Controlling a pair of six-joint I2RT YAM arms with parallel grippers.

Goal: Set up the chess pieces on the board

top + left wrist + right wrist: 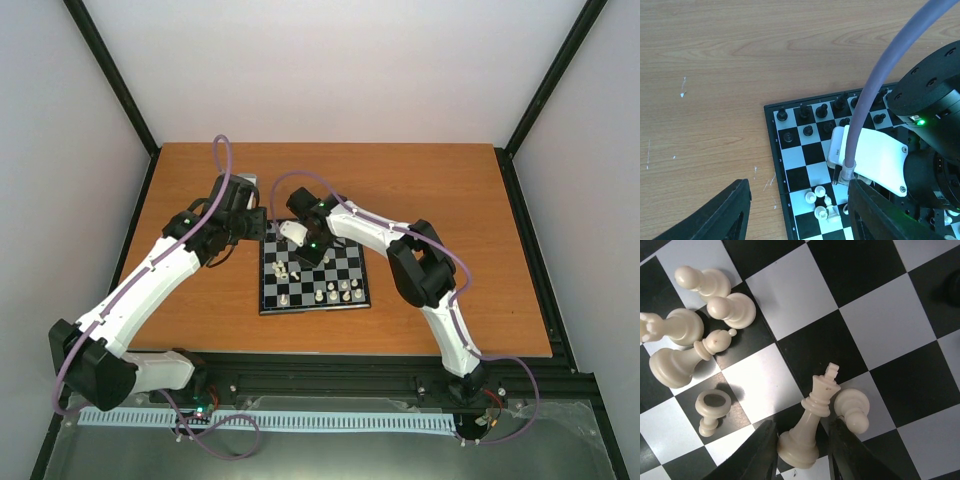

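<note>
The board (352, 262) lies in the middle of the table; it also shows in the left wrist view (790, 170). My right gripper (804, 452) is over it, jaws closing around the base of a tilted cream-white king (810, 425). A white pawn (852, 410) stands next to the king. Several white pieces (715, 310) stand clustered to the upper left, and one (712, 410) lies toppled. My left gripper (805, 215) is open and empty above the board's left edge, near that cluster (822, 205). Black pieces (805, 115) stand in the far rows.
More white pieces (340, 293) stand along the board's near edge. The right arm's wrist and white camera block (870, 155) hang over the board close to my left gripper. Bare wooden table (450, 200) surrounds the board, with walls on three sides.
</note>
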